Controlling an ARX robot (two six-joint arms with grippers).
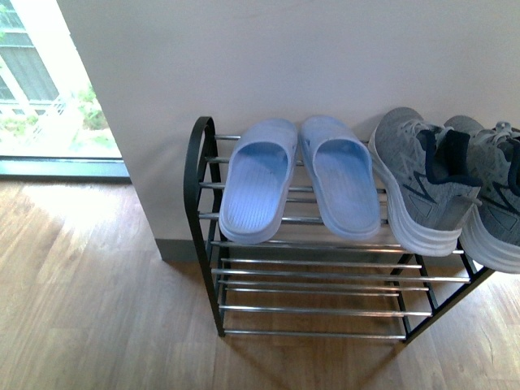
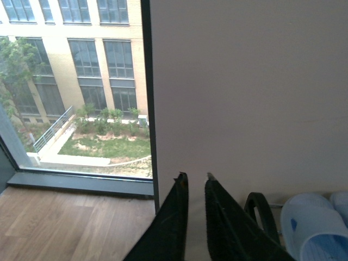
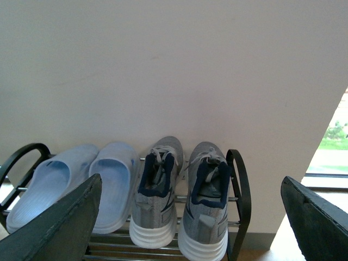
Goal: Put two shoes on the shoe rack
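1. Nearest to me, the left gripper (image 2: 196, 187) is hanging with its black fingers nearly together, only a thin slit between them and nothing in it. The right gripper (image 3: 190, 217) is gaping wide, also holding nothing.
2. Beyond them, the low black-framed shoe rack with thin chrome rods (image 1: 199, 175) is standing on the wooden floor (image 1: 81, 284) against the pale wall (image 1: 325, 57), carrying all four shoes on its top tier.
3. The pair of pale blue slide sandals (image 1: 299, 177) is sitting toward the rack's left end, heels reaching the front rods.
4. The pair of grey knit sneakers with white soles and dark blue lining (image 3: 182, 198) is sitting at the right end, toes to the wall.
5. The sneakers' heels are overhanging the front rod (image 1: 325, 244), so I judge a brush from the open right gripper could tip one off. The outer sneaker is crowding the right end loop (image 3: 242, 190), leaving little room for a nudge.
6. The rods are smooth and spaced, so the sandals could slide forward if bumped.
7. I am seeing no readable brand, label or writing anywhere.
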